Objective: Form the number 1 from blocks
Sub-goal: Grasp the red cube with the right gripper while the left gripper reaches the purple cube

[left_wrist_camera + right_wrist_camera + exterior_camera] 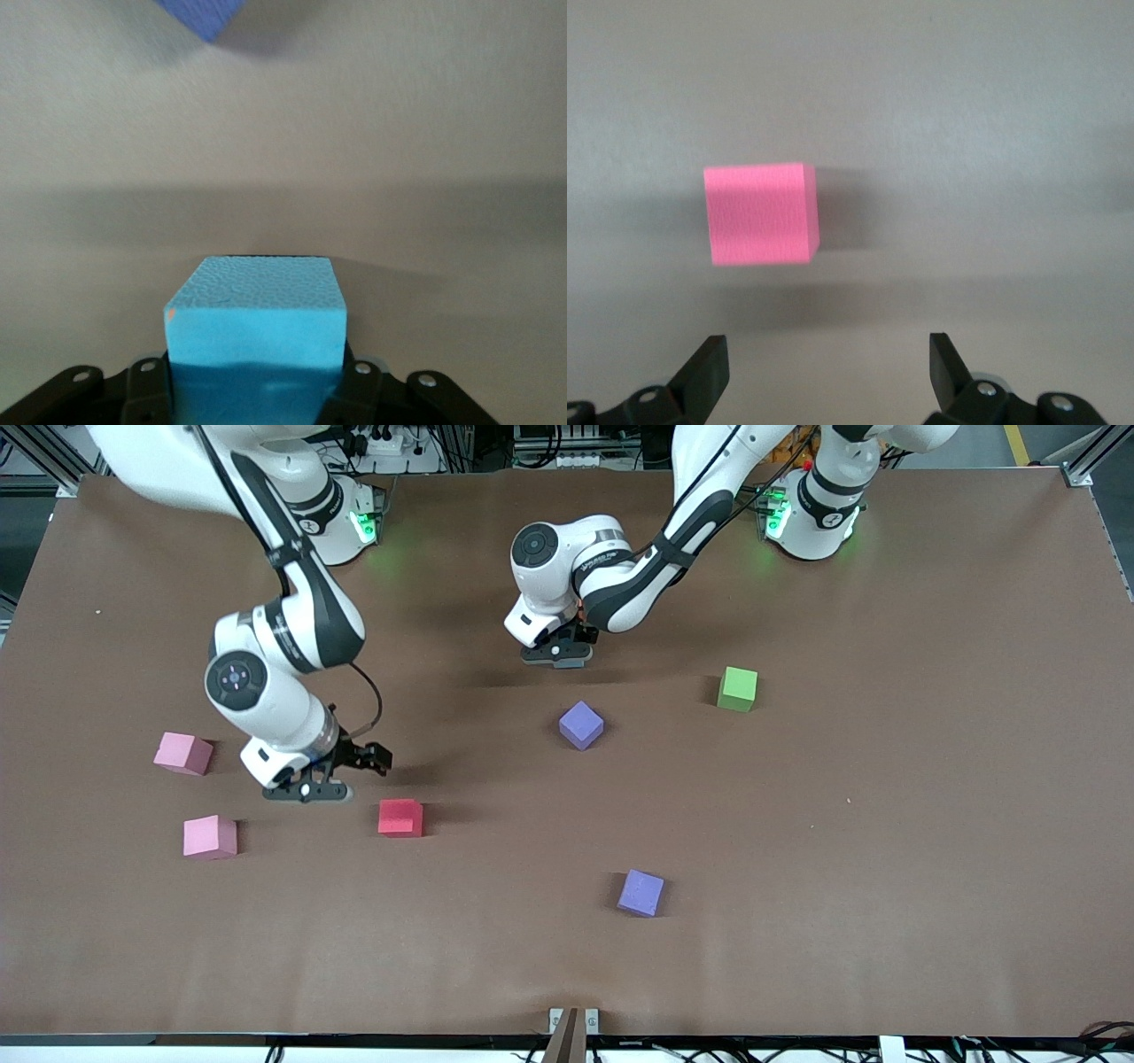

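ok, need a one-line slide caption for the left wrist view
Left gripper shut on a light blue block above the brown table, with a purple block at the frame edge.

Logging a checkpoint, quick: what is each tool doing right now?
Left tool: shut on the light blue block, over the table.
Right tool: open, empty, by the red block.

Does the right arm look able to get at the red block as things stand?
Probably yes. The right gripper is open and empty, well above the table right beside the red block, which stands alone with bare table around it. The left gripper, shut on a light blue block, is well clear.
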Controlling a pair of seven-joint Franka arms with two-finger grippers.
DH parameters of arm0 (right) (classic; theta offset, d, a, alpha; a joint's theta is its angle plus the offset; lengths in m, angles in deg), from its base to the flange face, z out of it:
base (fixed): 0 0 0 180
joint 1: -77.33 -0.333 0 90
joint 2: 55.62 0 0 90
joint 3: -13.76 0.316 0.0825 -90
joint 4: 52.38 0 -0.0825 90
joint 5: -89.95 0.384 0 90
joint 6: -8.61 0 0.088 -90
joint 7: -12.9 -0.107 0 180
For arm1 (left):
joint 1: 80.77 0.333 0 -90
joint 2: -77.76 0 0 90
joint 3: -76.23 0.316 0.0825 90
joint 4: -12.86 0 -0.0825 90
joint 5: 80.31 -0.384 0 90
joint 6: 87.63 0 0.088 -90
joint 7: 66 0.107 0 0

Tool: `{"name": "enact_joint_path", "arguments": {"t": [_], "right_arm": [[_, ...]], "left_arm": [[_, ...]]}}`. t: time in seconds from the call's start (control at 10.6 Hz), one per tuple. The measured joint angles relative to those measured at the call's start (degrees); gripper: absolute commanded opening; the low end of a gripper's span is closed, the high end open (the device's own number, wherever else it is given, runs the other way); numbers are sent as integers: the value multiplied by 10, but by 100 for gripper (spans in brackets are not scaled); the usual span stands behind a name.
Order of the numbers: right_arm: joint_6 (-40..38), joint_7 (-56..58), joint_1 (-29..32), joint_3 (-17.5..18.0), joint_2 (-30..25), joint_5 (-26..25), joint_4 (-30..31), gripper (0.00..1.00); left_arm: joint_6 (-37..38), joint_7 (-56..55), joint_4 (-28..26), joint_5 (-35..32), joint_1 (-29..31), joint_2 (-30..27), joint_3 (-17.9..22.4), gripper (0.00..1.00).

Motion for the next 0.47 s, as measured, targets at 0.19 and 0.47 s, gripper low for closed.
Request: {"name": "enact_joint_path", "arguments": {"t": [0.19,0.47], "right_arm": [[0,-7,-8,-1,26,0,-36,100],[34,-8,-37,-15,70,-6,-55,100]], "left_arm": [[-14,6,-10,-3,-1,-1,-5,0],[-24,16,-20,-3,-1,-3,-12,0]]}}
